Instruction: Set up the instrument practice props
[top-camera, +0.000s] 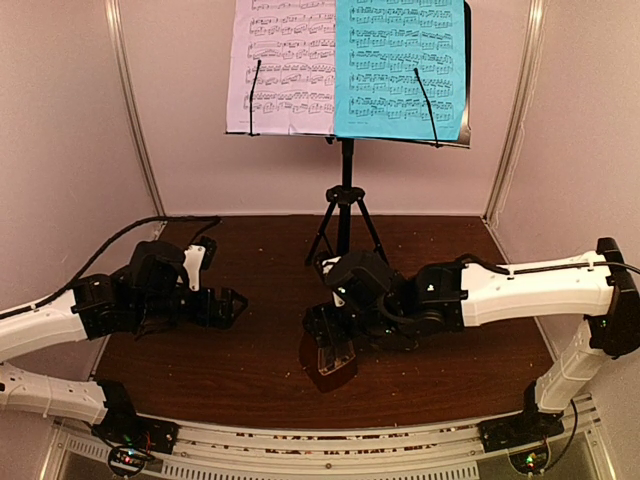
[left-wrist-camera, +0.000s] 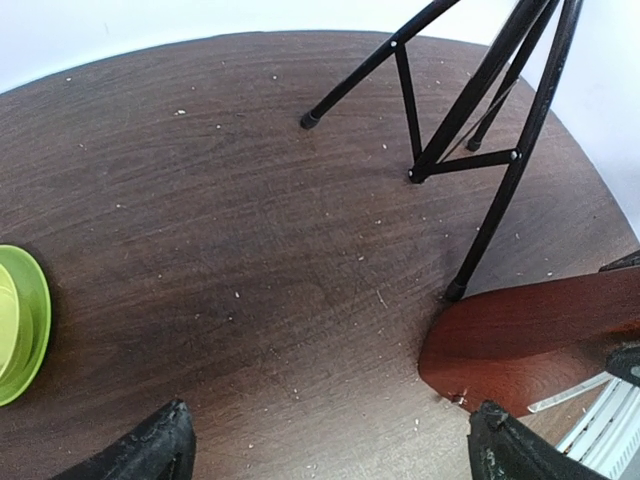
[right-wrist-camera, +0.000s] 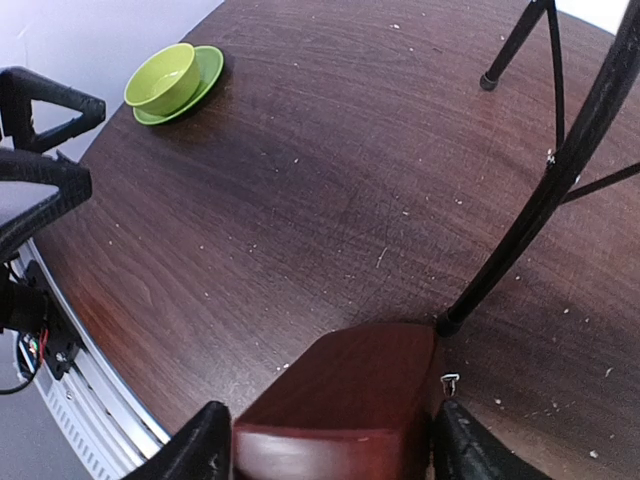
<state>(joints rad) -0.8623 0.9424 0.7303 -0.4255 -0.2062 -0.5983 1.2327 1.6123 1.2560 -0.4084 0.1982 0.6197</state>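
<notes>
Right wrist: metronome (right-wrist-camera: 340, 410) beside tripod foot (right-wrist-camera: 447, 322)

Soft, even light leaves the cyan sheet (top-camera: 400, 70) bright and the dark surface (top-camera: 250, 330) rather dim, with only faint shadows. Both wrist views are sharp, but their wide lenses curve the surface's far edge.

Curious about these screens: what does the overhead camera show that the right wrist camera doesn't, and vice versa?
Only overhead: the white sheet and cyan sheet up on the music stand. Only right wrist: the lime-green bowl. Both: the stand's tripod legs, the brown metronome straddled by the right tool, the dark table.
</notes>
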